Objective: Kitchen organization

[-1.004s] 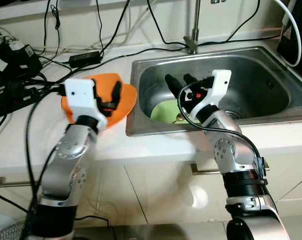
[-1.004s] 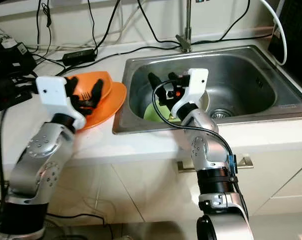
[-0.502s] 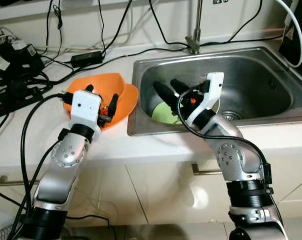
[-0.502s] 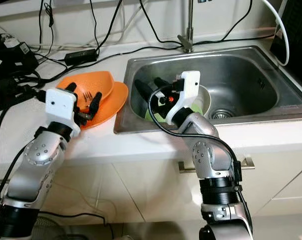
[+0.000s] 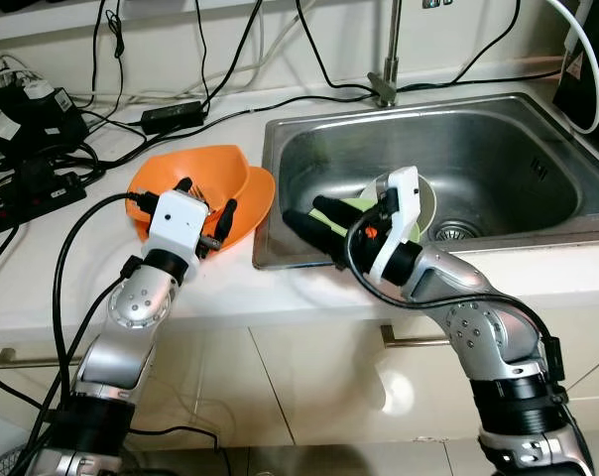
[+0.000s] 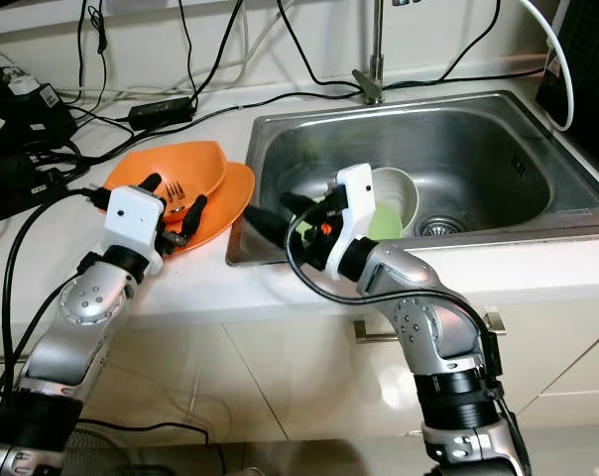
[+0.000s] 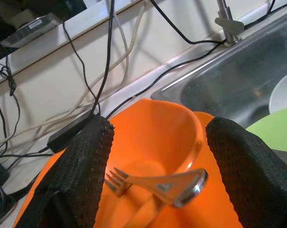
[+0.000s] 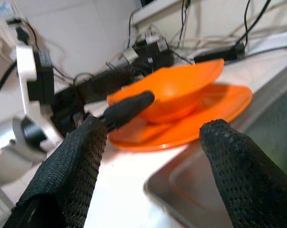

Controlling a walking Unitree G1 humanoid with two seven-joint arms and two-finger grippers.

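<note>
An orange bowl (image 5: pixel 205 174) sits on an orange plate (image 5: pixel 255 198) on the counter, left of the sink (image 5: pixel 498 149). A metal fork (image 7: pixel 157 183) lies inside the bowl. My left gripper (image 5: pixel 206 201) is open at the bowl's near rim, its fingers either side of the fork. In the sink, a white bowl (image 6: pixel 399 193) rests by a green plate (image 6: pixel 384 223). My right gripper (image 5: pixel 309 216) is open and empty, low over the sink's front left corner and pointing toward the orange dishes (image 8: pixel 172 90).
Black cables, power strips (image 5: pixel 32 149) and an adapter (image 5: pixel 171 114) crowd the counter at the back left. A faucet (image 5: pixel 384 84) stands behind the sink. A bare strip of white counter runs along the front edge, with cabinet fronts (image 5: pixel 319 377) below.
My right gripper has swung left, from above the green plate to the sink's front left corner. The left gripper has sunk lower toward the orange bowl's rim.
</note>
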